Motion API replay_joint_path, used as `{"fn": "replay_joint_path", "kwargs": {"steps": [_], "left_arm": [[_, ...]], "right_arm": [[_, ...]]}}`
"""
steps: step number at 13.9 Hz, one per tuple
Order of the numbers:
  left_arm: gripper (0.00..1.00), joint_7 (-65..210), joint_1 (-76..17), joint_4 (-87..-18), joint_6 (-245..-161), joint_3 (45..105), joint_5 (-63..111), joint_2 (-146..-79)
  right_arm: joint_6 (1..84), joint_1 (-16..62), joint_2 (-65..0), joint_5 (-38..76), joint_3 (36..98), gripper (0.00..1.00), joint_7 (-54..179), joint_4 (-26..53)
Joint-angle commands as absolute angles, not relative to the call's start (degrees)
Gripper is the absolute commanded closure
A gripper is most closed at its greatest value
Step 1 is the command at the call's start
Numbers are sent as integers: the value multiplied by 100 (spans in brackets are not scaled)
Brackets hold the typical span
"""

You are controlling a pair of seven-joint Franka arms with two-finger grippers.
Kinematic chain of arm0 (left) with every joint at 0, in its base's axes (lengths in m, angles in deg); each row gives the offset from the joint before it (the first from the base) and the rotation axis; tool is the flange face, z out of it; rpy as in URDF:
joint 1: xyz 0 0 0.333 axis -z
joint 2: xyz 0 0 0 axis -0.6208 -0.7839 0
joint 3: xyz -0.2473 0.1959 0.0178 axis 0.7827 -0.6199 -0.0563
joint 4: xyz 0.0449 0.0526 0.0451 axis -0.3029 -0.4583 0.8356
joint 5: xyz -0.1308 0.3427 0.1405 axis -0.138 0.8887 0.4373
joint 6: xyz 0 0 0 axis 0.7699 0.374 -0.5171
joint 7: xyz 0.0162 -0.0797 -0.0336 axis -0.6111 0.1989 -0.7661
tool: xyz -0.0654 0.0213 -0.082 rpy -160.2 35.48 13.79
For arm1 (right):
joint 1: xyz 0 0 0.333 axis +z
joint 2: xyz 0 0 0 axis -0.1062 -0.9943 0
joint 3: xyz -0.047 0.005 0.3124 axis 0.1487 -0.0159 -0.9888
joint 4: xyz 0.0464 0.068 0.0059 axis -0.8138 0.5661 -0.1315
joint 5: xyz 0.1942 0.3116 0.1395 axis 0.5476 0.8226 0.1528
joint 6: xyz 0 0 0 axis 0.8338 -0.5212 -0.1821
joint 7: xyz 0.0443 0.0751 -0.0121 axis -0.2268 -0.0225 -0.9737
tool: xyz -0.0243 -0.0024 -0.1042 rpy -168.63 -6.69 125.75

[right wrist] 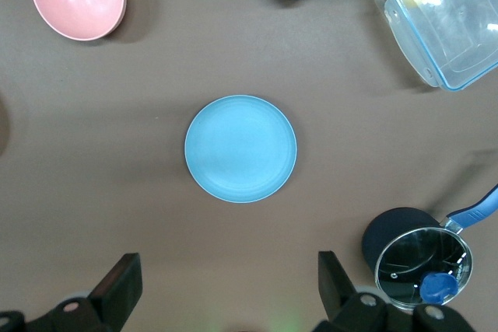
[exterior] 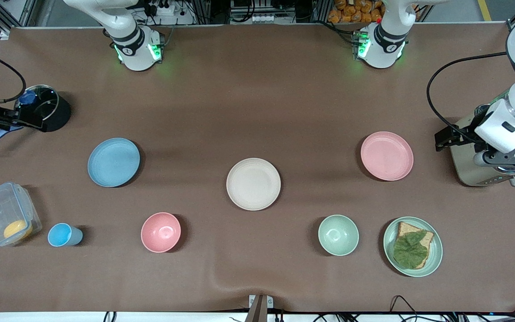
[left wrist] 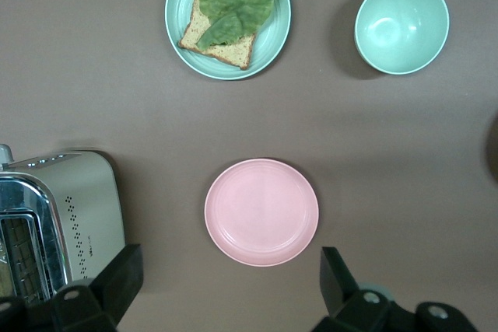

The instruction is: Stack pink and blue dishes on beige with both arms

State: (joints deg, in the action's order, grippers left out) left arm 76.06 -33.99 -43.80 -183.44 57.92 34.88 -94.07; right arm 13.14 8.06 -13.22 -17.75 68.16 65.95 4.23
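Pink plate, blue plate: flanking beige plate mid-bench, untouched. Left claw, right claw both spread, empty (hovering above). I'd descend squarely onto each near rim.

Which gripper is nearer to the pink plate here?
Left. The left gripper is up in the air, open, beside the pink plate and over the toaster. The right gripper, also open, is over the pot at the other end.
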Motion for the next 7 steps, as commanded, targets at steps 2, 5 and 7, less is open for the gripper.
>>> {"fn": "replay_joint_path", "kwargs": {"steps": [2, 5, 7], "left_arm": [[0, 7767, -3416, -4303, -18367, 5779, 3366, -9433], [0, 7767, -3442, -4285, -18367, 5779, 3409, -9451], [0, 7758, -3442, -4285, -18367, 5779, 3436, -9451]], "right_arm": [[1281, 706, -1308, -1835, 6743, 0, 6602, 413], [1281, 706, -1317, -1835, 6743, 0, 6602, 413], [1281, 706, -1317, -1835, 6743, 0, 6602, 413]]}}
